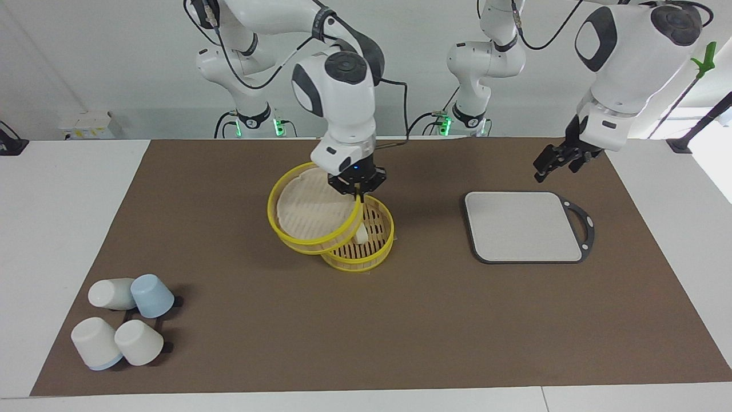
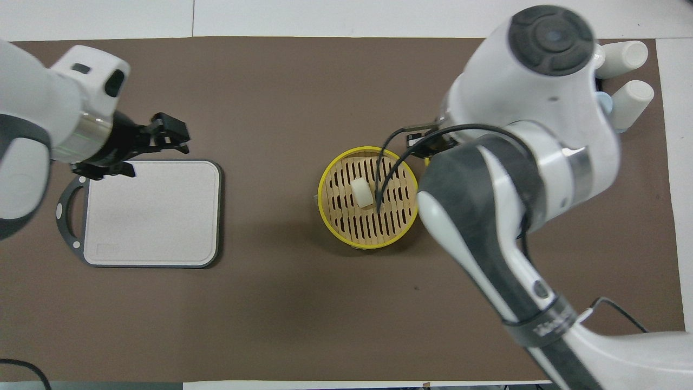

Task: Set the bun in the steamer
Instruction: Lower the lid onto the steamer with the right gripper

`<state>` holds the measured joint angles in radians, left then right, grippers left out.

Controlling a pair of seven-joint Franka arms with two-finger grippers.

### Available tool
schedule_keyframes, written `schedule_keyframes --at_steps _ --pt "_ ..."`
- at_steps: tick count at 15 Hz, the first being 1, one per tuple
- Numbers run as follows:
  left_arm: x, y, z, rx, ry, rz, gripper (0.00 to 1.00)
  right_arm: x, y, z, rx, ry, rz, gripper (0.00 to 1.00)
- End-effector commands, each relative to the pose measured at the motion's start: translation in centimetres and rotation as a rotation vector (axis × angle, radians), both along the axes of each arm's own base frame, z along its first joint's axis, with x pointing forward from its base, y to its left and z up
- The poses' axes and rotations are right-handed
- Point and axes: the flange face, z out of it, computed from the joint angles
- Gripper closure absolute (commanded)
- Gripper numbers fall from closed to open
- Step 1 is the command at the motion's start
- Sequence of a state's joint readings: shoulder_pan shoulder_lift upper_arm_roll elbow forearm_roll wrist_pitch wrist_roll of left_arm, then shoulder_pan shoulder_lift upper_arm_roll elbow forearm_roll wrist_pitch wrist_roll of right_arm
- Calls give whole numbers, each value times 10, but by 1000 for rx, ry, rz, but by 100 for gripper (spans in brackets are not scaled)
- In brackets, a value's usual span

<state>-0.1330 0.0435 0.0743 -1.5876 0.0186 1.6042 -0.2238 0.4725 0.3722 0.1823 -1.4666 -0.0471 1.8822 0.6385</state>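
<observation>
The bun [image 2: 361, 192] is located inside the steamer [image 1: 382, 252]. The lid [image 1: 311, 209] is gripped, tilted, by the right hand [image 1: 358, 191]. The left hand [image 1: 553, 161], fingers parted, is held over the cutting board [image 1: 523, 226].

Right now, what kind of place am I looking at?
Probably a robot lab staged as a kitchen: two arms at a brown mat, a steamer holding a bun, and a cutting board.
</observation>
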Motion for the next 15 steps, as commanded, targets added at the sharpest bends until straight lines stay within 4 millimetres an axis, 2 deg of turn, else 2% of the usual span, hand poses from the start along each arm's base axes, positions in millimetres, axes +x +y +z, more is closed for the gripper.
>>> schedule_keyframes --at_steps 1,3,6,8,11,14,15 --pt "-8 3 16 71 24 -119 0 3 33 -34 -71 -44 -10 100" --pt "-16 22 20 68 57 -185 0 1 39 -36 -71 -65 1 100" --pt "-24 37 25 54 87 -248 0 1 42 -46 -54 -76 1 100" --pt "-30 34 30 34 94 -251 0 0 44 -55 -47 -80 4 100" --pt "-31 26 34 -86 65 -202 0 -2 48 -67 -13 -94 -33 100" --pt "-30 21 38 -90 55 -191 0 -6 46 -75 -15 -92 -30 100" --pt "-30 20 38 -88 52 -193 0 -13 53 -75 -15 -89 -19 100"
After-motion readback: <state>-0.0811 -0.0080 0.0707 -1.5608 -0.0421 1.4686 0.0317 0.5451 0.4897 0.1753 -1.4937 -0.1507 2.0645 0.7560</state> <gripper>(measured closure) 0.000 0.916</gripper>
